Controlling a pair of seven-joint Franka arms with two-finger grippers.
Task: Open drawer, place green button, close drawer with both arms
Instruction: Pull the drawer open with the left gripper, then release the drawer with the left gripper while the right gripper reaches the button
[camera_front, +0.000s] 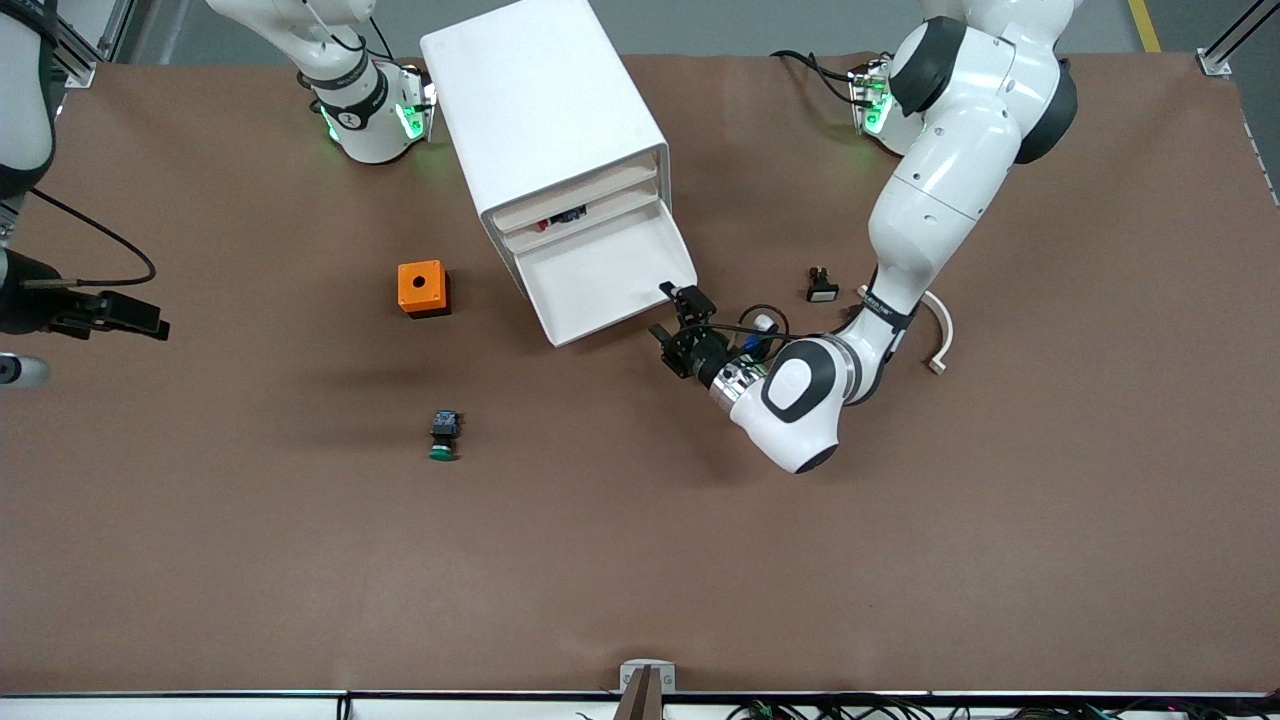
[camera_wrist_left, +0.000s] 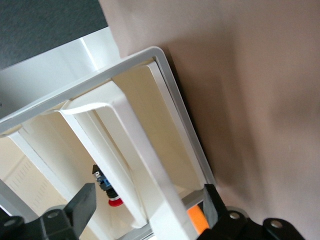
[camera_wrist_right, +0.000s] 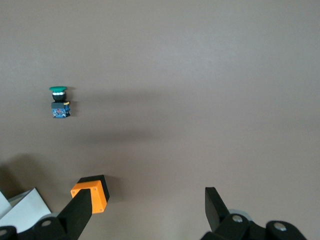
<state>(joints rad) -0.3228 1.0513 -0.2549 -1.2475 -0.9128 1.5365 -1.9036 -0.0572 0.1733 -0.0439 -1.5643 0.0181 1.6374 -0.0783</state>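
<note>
The white cabinet (camera_front: 540, 110) stands at the robots' side of the table, and its lowest drawer (camera_front: 600, 280) is pulled out and bare inside. My left gripper (camera_front: 676, 318) is open at the drawer's front corner toward the left arm's end. In the left wrist view the drawer's front wall (camera_wrist_left: 150, 165) runs between the open fingers of the left gripper (camera_wrist_left: 147, 205). The green-capped button (camera_front: 444, 436) lies on the table nearer to the front camera than the cabinet and also shows in the right wrist view (camera_wrist_right: 60, 102). My right gripper (camera_front: 140, 318) is open, empty, up in the air at the right arm's end (camera_wrist_right: 147, 202).
An orange cube (camera_front: 423, 288) with a round hole sits beside the open drawer, toward the right arm's end (camera_wrist_right: 92, 194). A black switch with a white cap (camera_front: 822, 286) and a curved white piece (camera_front: 940, 335) lie beside the left arm. A red-capped button (camera_wrist_left: 107, 192) lies in an upper drawer.
</note>
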